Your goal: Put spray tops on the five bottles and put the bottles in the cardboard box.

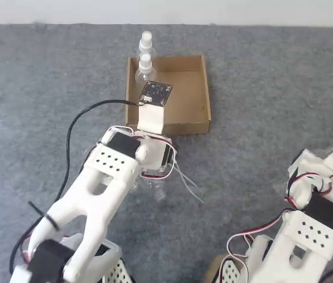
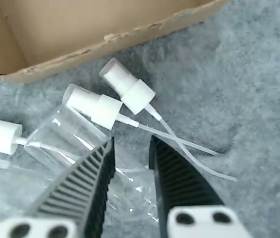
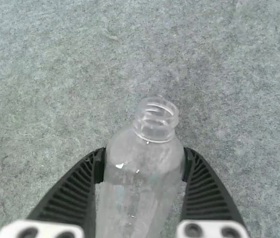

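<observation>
Uncapped bottle (image 3: 155,119) is clamped by the right gripper (image 3: 142,157). The left gripper (image 2: 131,145), fingers (image 2: 92,178) narrowly parted and empty, is best closed squarely on a spray top (image 2: 129,88).

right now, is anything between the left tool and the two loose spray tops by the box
Nothing visible blocks it. The left tool hangs narrowly parted just short of the spray tops, with only their thin tubes and carpet between.

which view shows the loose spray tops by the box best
Left wrist view: both loose spray tops lie on the carpet near the box, heads and tubes plain. In the high view the left arm covers the heads, and just the thin tubes poke out.
</observation>
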You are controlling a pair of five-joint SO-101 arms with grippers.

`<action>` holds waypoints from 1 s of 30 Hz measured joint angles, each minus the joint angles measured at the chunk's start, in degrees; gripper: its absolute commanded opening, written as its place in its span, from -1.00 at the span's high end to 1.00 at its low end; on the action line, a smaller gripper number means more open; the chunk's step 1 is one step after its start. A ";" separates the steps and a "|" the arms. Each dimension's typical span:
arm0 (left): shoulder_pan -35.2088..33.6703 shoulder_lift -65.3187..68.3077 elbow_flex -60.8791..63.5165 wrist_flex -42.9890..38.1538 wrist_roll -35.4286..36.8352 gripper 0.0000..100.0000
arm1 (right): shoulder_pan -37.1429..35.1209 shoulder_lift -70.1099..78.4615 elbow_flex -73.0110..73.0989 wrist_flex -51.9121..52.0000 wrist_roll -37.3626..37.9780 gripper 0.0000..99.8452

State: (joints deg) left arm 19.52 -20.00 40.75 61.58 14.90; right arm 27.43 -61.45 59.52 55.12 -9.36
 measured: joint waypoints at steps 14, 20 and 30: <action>-0.09 -0.70 8.53 -11.78 4.13 0.52 | 0.00 0.00 0.00 0.00 0.00 0.85; -0.09 -0.70 9.41 -16.53 4.13 0.54 | 0.00 0.00 0.00 0.00 0.00 0.85; -0.09 -0.70 9.41 -17.67 4.13 0.53 | 0.00 0.00 0.00 0.00 0.00 0.85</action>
State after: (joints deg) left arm 19.43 -20.70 50.15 43.91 19.03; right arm 27.43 -61.45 59.52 55.12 -9.36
